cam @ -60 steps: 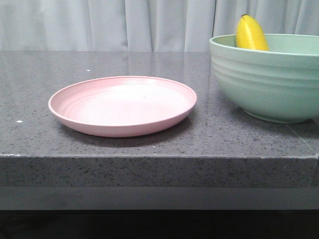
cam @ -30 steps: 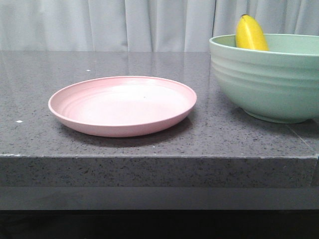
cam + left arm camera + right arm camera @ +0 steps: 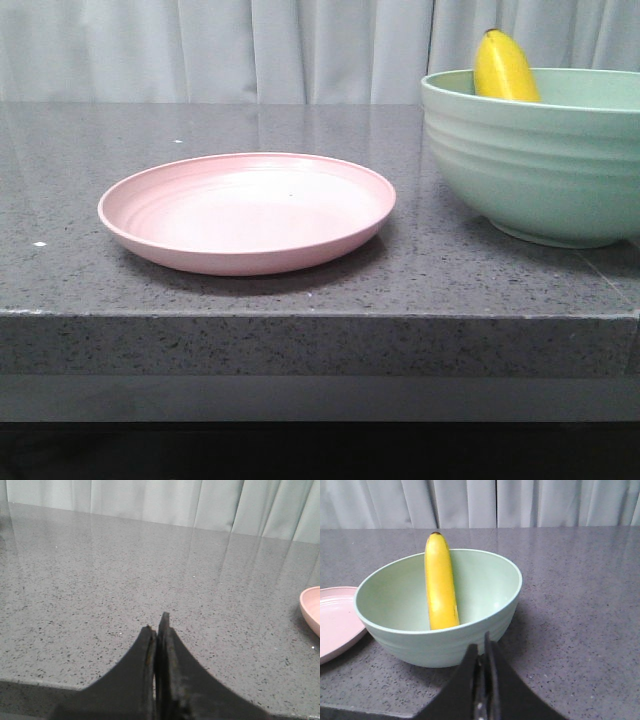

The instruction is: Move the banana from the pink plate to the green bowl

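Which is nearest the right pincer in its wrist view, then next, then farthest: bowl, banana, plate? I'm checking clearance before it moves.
1. Bowl: its near wall sits just ahead of the shut right pincer.
2. Banana: inside the bowl, leaning on the far wall.
3. Plate: beside the bowl, on its left in this view.

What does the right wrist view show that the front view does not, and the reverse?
Only the right wrist view shows the right end effector, its jaws shut and empty, and the inside of the deep, ridged mint-green bowl, where the smooth yellow banana leans against the wall, its tip above the rim. Only the front view shows the whole round, shallow pale pink plate, with nothing on it, and the front edge of the speckled grey stone table. Both show the bowl, the banana's tip, some plate, the table and the pale curtain.
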You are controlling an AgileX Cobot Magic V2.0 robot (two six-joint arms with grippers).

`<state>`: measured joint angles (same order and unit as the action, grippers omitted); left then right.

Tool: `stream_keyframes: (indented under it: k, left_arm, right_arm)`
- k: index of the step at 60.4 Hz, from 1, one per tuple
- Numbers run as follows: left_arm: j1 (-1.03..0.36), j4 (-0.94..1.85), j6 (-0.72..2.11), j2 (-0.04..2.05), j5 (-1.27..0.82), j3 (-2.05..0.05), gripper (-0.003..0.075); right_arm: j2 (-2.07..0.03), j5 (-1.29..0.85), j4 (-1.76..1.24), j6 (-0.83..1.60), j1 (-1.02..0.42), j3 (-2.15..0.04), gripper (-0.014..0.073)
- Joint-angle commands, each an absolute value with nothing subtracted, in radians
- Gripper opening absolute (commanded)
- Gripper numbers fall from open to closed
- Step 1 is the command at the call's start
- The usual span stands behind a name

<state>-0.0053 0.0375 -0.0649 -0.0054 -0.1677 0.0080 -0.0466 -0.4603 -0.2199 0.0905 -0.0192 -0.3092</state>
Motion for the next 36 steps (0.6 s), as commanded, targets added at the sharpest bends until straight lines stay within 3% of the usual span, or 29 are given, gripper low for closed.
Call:
stream_keyframes:
  k: [1, 15, 36]
  left_arm:
    - [-0.005, 0.046, -0.069, -0.025, -0.078, 0.010, -0.0020]
    - [-0.005, 0.046, -0.069, -0.025, -0.078, 0.010, -0.0020]
    - [-0.005, 0.046, -0.069, -0.023, -0.078, 0.010, -0.0020]
  right_arm:
    - [-0.060, -0.272, -0.217, 0.096, -0.011, -0.266, -0.0060]
    - [-0.059, -0.066, -0.181, 0.096, -0.011, -0.026, -0.0060]
    - [0.034, -0.100, -0.180, 0.096, -0.011, 0.027, -0.0060]
